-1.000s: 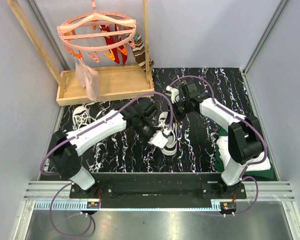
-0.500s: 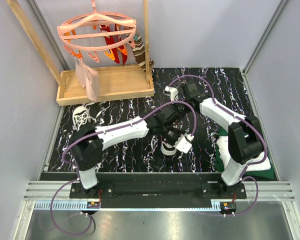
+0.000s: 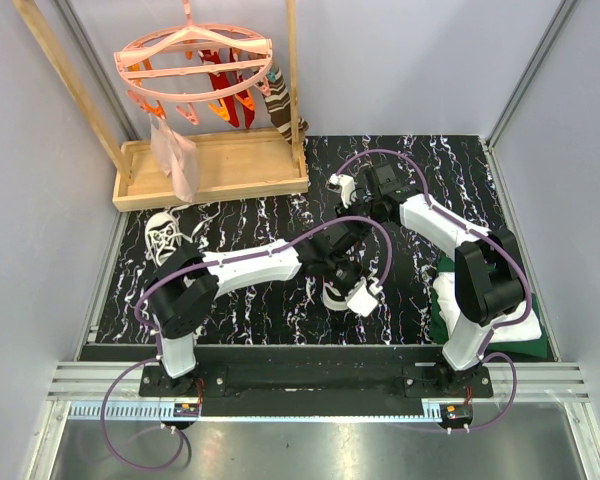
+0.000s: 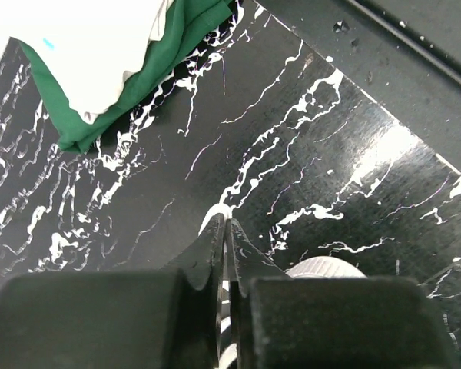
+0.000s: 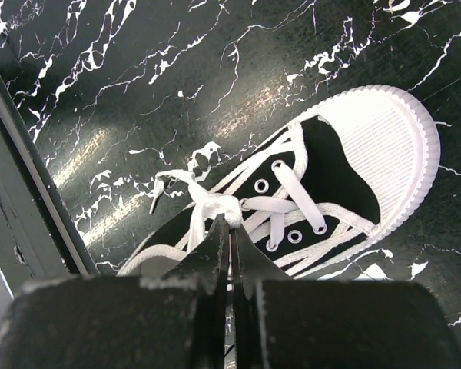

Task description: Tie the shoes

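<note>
The shoe [image 5: 330, 165] is found mid-mat [image 5: 138, 61], its lace [image 5: 213, 206] pinched at the bunched crossing by the pressed-together right gripper [image 5: 229, 227]. The left gripper [image 4: 224, 229] is likewise closed; a white scrap at its tips cannot be identified. If a pull is applied, the light shoe may be dragged or the lace slipped free.

far left: shallow pale wooden tray [image 3: 212, 170] with upright wooden posts, on black white-veined tabletop [image 3: 270, 315] | above tray: round pink plastic clip hanger [image 3: 193, 62], dark striped sock [image 3: 278, 100] and translucent pinkish pouch [image 3: 175, 155] hanging | near right: folded white-and-green cloth [image 3: 442, 300], lying flat
</note>
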Tool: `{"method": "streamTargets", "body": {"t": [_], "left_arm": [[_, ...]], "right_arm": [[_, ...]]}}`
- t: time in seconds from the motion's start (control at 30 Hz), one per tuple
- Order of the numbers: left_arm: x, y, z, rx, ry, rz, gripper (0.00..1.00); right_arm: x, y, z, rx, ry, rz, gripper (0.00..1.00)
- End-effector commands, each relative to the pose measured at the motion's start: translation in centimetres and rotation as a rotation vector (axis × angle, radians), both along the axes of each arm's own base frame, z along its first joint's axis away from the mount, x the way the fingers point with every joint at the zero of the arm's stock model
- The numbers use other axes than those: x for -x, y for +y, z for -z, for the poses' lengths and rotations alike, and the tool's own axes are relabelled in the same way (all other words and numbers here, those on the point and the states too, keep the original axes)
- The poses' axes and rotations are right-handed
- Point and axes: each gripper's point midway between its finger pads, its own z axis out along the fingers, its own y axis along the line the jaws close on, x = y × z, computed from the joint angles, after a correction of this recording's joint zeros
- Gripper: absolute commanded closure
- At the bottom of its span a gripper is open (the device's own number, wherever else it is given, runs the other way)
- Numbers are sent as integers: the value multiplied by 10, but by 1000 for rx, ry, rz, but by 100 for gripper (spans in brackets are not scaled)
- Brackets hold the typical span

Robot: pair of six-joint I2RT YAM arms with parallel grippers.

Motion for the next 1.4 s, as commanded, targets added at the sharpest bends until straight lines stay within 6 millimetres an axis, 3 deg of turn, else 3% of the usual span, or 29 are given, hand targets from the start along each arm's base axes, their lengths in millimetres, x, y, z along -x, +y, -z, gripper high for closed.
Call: {"method": "streamTargets", "body": {"t": [0.0,0.17,0.23,0.33,0.47,0.6,0.63,0.8,0.93,1.37], "left_arm": [[3,-11,-12,72,-56,82,81],[8,-8,-26,89,-37,75,56],[12,-7,-45,110,-14,63,49],[18,3,-71,116,50,17,46],[18,35,-99,141,194,-82,46],[-4,64,-108,180,303,-243,46],[-22,74,-111,213,335,-336,47],[-80,107,-104,251,357,-529,55],[-107,118,-84,224,346,-585,59],[-142,106,-57,177,323,-553,55]], "right_arm": [[-4,3,-12,-26,-35,-33,100],[-2,4,-14,-37,-26,-36,100],[-1,5,-13,-37,-22,-39,100],[-1,5,-15,-42,-23,-37,100],[0,6,-21,-54,-28,-38,100],[0,7,-23,-61,-27,-40,100],[0,7,-24,-67,-28,-41,100],[2,8,-29,-80,-33,-48,100],[3,9,-32,-89,-40,-59,100],[15,9,-43,-122,-79,-112,100]]}}
